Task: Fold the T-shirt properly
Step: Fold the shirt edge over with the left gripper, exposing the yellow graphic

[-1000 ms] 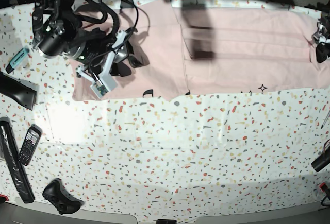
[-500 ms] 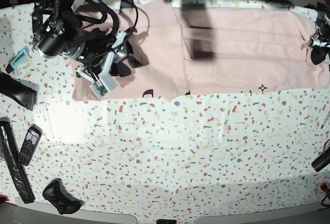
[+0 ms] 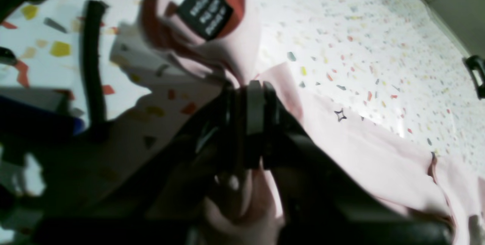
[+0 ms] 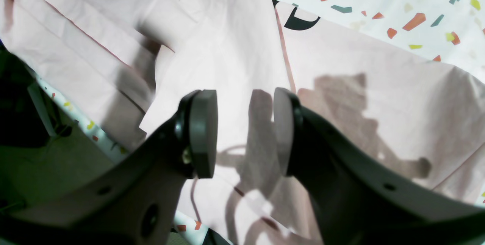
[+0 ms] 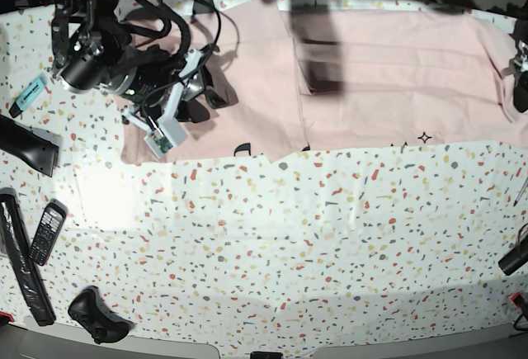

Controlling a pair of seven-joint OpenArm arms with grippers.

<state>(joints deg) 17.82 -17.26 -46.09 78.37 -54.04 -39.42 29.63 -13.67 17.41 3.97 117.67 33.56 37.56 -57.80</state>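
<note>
Fabric of the T-shirt (image 3: pixel 363 150) is being pinched by the left gripper (image 3: pixel 252 97); the right gripper (image 4: pixel 244 131) is being held agape above it.

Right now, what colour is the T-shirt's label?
Black with pale print; the label shows best in the left wrist view.

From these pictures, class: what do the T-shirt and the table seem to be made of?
T-shirt: soft matte woven or knitted cloth, likely cotton; it creases, folds and bunches where the left gripper pinches it.
Table: hard, glossy speckled surface, terrazzo-patterned, perhaps laminate; it reflects light patches.
</note>
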